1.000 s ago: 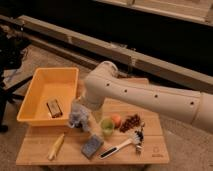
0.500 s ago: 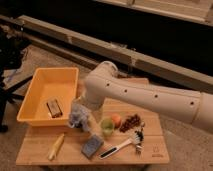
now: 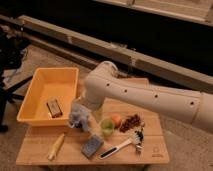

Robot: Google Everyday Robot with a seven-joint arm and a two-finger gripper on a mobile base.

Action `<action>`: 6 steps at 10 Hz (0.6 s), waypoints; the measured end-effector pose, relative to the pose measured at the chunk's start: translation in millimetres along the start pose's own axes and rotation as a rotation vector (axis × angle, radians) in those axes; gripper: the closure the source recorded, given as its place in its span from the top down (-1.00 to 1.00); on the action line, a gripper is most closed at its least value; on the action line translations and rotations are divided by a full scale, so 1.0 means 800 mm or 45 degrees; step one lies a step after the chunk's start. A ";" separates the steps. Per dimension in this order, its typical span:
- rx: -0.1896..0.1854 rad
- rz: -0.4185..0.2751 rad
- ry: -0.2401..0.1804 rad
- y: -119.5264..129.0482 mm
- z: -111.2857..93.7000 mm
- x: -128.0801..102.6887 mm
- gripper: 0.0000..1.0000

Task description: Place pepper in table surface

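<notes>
The table surface [image 3: 40, 150] is a light wooden plank top with a small logo mark [image 3: 156, 154] at its front right corner. My white arm reaches in from the right and bends down over the middle of the table. My gripper [image 3: 86, 116] hangs at the arm's end, right beside the grey plush toy [image 3: 77, 117] and just left of the round light-green fruit [image 3: 107, 126]. The arm covers most of the gripper. The slim dark green pepper does not show; it is hidden or out of view.
A yellow plastic bin [image 3: 35, 92] with a small brown item [image 3: 54, 107] stands at the table's left. A yellow corn-like item [image 3: 56, 146], a grey-blue sponge [image 3: 91, 146], a white-handled brush [image 3: 120, 147], an orange fruit [image 3: 117, 120] and a dark grape cluster [image 3: 131, 122] lie on the table.
</notes>
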 end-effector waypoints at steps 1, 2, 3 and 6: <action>-0.001 0.005 0.002 0.001 0.000 0.002 0.60; -0.005 0.029 0.005 0.004 0.001 0.007 0.60; -0.011 0.060 0.015 0.014 0.001 0.019 0.60; -0.039 0.163 0.043 0.069 -0.008 0.073 0.60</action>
